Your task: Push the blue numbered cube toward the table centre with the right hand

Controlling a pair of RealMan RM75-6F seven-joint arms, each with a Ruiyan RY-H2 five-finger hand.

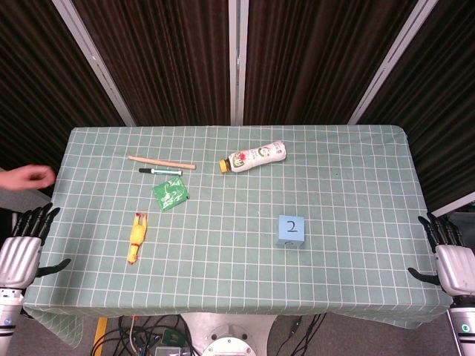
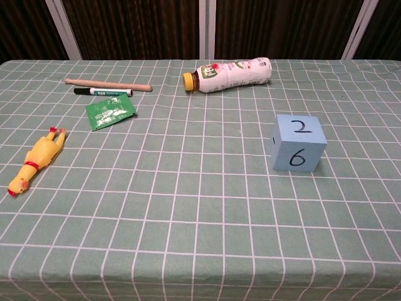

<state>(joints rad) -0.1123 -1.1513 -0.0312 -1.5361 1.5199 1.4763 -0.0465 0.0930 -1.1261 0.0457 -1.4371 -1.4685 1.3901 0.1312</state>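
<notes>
While the right hand (image 1: 451, 259) waits open and empty, blue cube (image 2: 298, 143) shows 2 upward.

A robot test lab, staged for tabletop trials.

Dark ribbed panels (image 1: 163, 59) with pale metal struts wall in the far side. A green checked cloth (image 1: 349, 185) covers the tabletop. Cables (image 1: 141, 334) tangle on the floor between the left robot hand (image 1: 22, 248) and right robot hand (image 1: 449, 256).
</notes>
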